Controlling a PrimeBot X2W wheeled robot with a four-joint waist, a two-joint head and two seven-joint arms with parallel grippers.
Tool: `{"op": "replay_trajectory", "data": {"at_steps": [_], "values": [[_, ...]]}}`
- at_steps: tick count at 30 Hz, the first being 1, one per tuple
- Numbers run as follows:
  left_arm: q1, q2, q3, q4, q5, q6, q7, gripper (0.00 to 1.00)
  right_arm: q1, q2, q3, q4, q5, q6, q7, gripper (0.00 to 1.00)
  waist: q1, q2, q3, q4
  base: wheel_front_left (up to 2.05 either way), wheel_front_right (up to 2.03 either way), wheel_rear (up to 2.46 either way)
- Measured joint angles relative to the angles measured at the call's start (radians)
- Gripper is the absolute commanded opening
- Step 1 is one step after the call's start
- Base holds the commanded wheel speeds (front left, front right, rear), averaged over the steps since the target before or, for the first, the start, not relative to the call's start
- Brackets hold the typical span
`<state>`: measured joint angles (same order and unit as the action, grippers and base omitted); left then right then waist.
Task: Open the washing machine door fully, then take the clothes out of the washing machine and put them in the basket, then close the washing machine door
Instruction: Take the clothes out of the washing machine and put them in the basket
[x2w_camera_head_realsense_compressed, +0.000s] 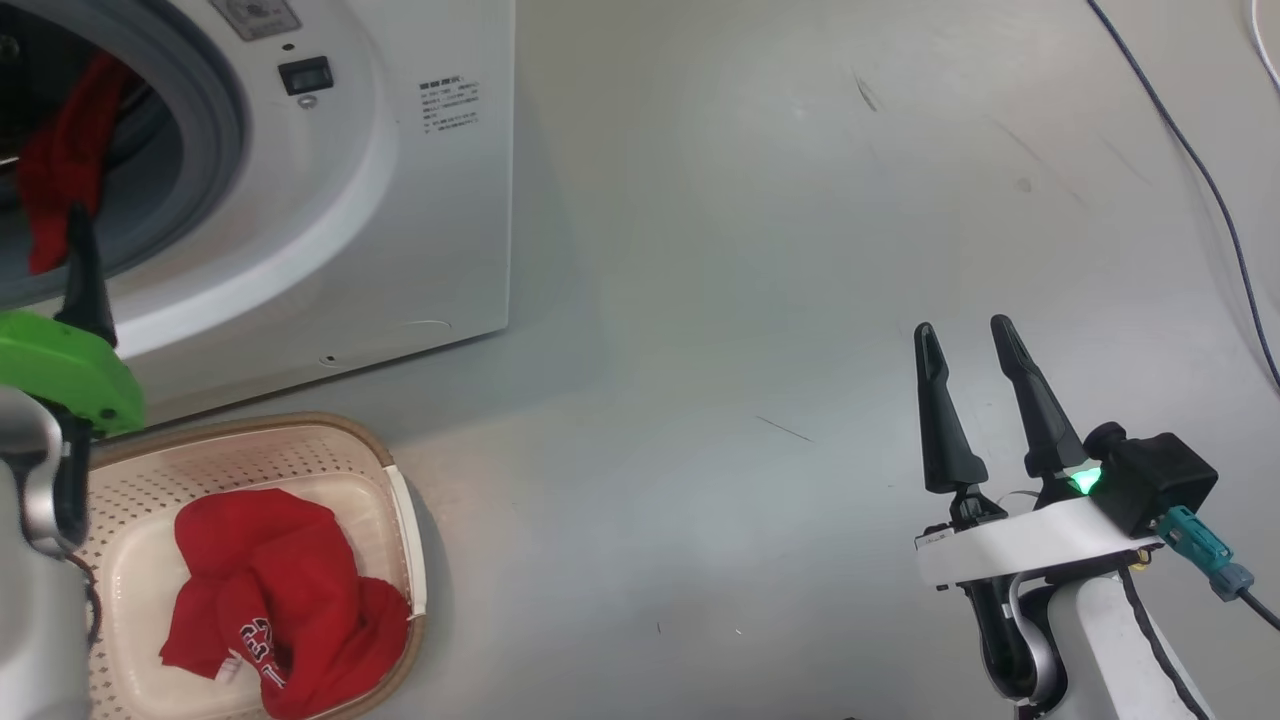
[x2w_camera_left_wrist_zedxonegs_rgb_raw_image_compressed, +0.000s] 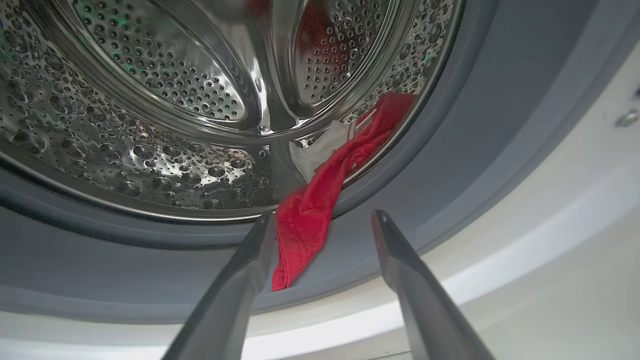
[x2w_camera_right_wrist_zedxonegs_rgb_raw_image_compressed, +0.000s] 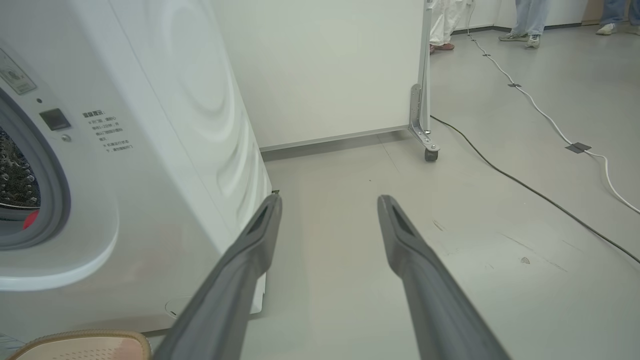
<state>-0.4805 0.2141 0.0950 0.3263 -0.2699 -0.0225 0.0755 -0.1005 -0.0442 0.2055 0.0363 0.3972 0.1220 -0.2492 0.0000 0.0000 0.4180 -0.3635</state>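
Observation:
The white washing machine (x2w_camera_head_realsense_compressed: 400, 200) stands at the upper left, its mouth uncovered; the washing machine door is out of view. One red piece of the clothes (x2w_camera_left_wrist_zedxonegs_rgb_raw_image_compressed: 305, 220) hangs from the steel drum (x2w_camera_left_wrist_zedxonegs_rgb_raw_image_compressed: 150, 125) over the grey gasket (x2w_camera_left_wrist_zedxonegs_rgb_raw_image_compressed: 450, 150). My left gripper (x2w_camera_left_wrist_zedxonegs_rgb_raw_image_compressed: 325, 217) is open just before that hanging cloth, one finger on each side of it and neither touching it. In the head view one of its dark fingers (x2w_camera_head_realsense_compressed: 85, 270) points at the mouth. A second red garment (x2w_camera_head_realsense_compressed: 270, 600) lies in the cream basket (x2w_camera_head_realsense_compressed: 400, 520). My right gripper (x2w_camera_head_realsense_compressed: 965, 340) hangs open and empty over the floor.
The basket sits on the grey floor right in front of the machine. A blue cable (x2w_camera_head_realsense_compressed: 1200, 170) runs along the floor at the right. A white wheeled partition (x2w_camera_right_wrist_zedxonegs_rgb_raw_image_compressed: 425, 100), more cables (x2w_camera_right_wrist_zedxonegs_rgb_raw_image_compressed: 525, 185) and people's feet (x2w_camera_right_wrist_zedxonegs_rgb_raw_image_compressed: 525, 37) lie beyond the machine.

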Motion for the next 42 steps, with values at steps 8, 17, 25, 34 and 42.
{"op": "replay_trajectory", "data": {"at_steps": [8, 17, 25, 34, 42], "values": [[-0.107, 0.076, -0.001, 0.073, 0.042, 0.010, 0.109, 1.00, -0.028, 0.003, 0.007, -0.003, 0.021, 0.000, 0.000, 1.00, 0.0000, 0.0000, 0.069, -0.049, 0.00, 0.00, 0.00], [-0.191, 0.115, 0.037, 0.167, 0.044, 0.054, 0.180, 1.00, -0.060, 0.004, 0.016, -0.007, 0.053, 0.000, 0.000, 1.00, 0.0000, 0.0000, 0.124, -0.095, 0.00, 0.00, 0.00], [-0.275, 0.123, 0.056, 0.230, 0.041, 0.076, 0.220, 1.00, -0.064, 0.004, 0.030, -0.007, 0.063, 0.000, 0.000, 1.00, 0.0000, 0.0000, 0.160, -0.116, 0.00, 0.00, 0.00], [-0.327, 0.137, 0.048, 0.279, 0.041, 0.079, 0.232, 1.00, -0.083, 0.005, 0.038, -0.007, 0.072, 0.000, 0.000, 1.00, 0.0000, 0.0000, 0.178, -0.122, 0.00, 0.00, 0.00], [-0.346, 0.145, 0.026, 0.301, 0.041, 0.055, 0.230, 0.00, -0.098, 0.005, 0.040, -0.005, 0.072, 0.000, 0.000, 1.00, 0.0000, 0.0000, 0.186, -0.123, 0.00, 0.00, 0.00]]}}
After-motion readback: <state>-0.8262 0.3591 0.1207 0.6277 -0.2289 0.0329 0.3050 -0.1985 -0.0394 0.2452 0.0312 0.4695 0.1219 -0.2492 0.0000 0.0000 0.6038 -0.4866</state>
